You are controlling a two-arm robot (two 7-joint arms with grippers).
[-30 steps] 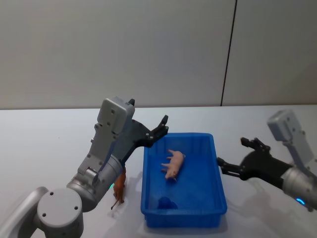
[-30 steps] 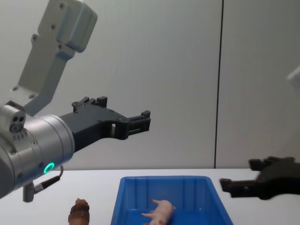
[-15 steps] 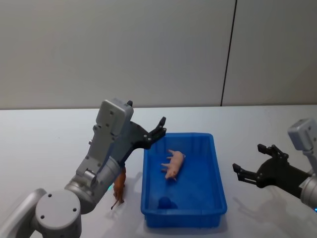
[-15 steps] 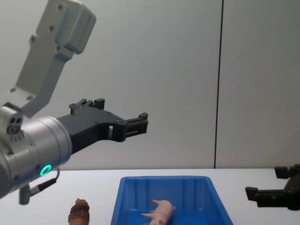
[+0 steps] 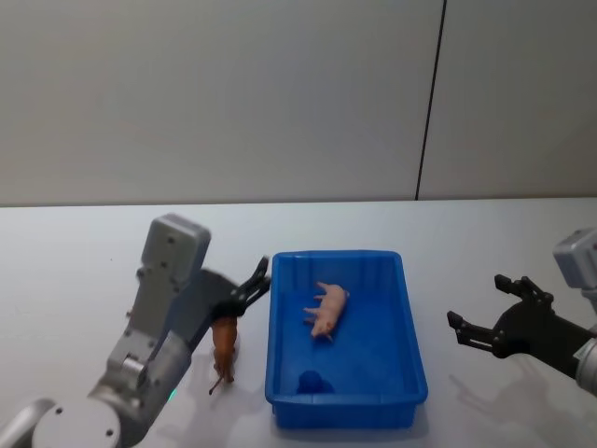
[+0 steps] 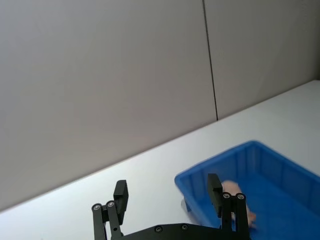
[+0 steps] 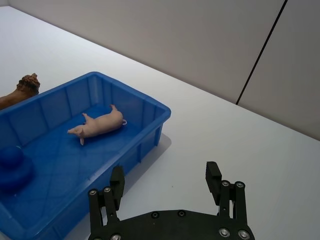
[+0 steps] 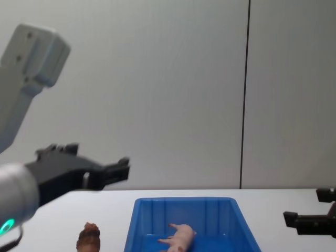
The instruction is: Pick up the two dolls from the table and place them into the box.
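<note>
Pink pig doll is in the blue bin, lying on its side on the far half of the floor. Reddish-brown doll is on the white table, just beside the bin's left wall. Left gripper hangs above it, fingers spread wide, nothing held. Right gripper is over the table right of the bin, also wide open and empty.

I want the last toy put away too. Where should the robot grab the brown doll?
Probably its middle, away from the lumpy end, coming down from above with the open left gripper. The brown doll lies lengthwise, close beside the blue box, leaving little room on that side.
</note>
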